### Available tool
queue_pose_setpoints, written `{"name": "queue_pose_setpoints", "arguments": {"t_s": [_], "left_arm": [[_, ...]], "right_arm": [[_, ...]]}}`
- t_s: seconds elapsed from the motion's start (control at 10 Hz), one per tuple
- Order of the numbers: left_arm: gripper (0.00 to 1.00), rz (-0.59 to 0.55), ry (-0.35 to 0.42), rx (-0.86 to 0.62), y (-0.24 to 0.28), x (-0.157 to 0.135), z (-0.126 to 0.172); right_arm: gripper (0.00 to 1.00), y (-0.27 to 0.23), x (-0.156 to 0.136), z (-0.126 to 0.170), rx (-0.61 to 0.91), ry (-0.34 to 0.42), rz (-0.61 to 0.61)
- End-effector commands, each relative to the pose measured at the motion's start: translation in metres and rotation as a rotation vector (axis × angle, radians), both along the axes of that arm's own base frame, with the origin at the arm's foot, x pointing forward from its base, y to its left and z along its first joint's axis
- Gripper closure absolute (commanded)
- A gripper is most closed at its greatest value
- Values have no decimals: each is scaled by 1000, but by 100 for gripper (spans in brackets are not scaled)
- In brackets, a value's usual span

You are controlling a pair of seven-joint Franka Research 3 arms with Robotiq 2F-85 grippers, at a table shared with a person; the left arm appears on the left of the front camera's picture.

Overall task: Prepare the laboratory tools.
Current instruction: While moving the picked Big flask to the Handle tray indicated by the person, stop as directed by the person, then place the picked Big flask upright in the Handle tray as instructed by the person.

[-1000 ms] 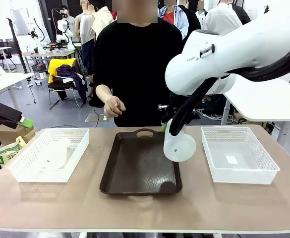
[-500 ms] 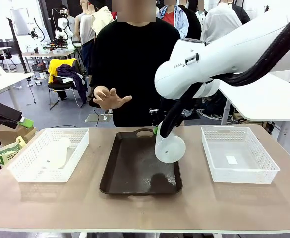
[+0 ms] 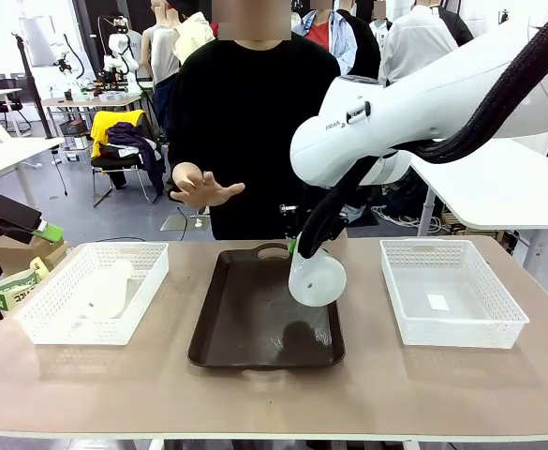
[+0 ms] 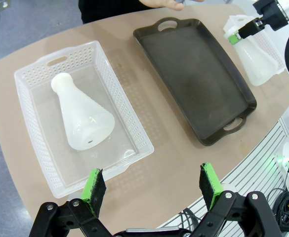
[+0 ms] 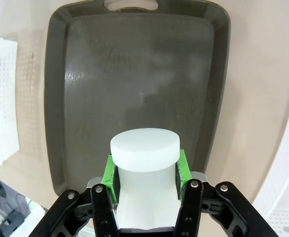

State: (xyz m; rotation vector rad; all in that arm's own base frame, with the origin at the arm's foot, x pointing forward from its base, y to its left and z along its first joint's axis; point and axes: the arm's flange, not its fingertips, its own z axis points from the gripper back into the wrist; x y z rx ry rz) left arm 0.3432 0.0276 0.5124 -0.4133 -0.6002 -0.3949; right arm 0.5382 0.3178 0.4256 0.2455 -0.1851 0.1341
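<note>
**Right arm.** We see it reach across the middle. Its right hand [image 5: 144,173] is clamped on the neck of a flask [image 3: 317,277], which hangs tilted with its base toward us, above the right half of the tray [image 3: 245,328].

**Left hand** [image 4: 151,187]. It hovers beside the left edge of the tabletop [image 3: 274,394], jaws spread wide, holding nothing.

**Containers.** A second flask [image 4: 82,118] lies on its side in the left basket [image 4: 129,123]. The right basket [image 3: 498,328] sits near the tabletop's right edge.

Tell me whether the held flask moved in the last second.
Yes. The flask in the right gripper moved left, from the right edge of the tray inward over it, away from the right basket.
</note>
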Motion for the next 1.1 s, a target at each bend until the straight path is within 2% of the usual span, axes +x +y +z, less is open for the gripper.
{"name": "queue_pose_setpoints", "arguments": {"t_s": [0.0,1.0], "left_arm": [[0,-11,-5,2,3,0,-1],[0,-11,-5,2,3,0,-1]], "right_arm": [[100,0,0,0,-1,-2,1],[100,0,0,0,-1,-2,1]]}}
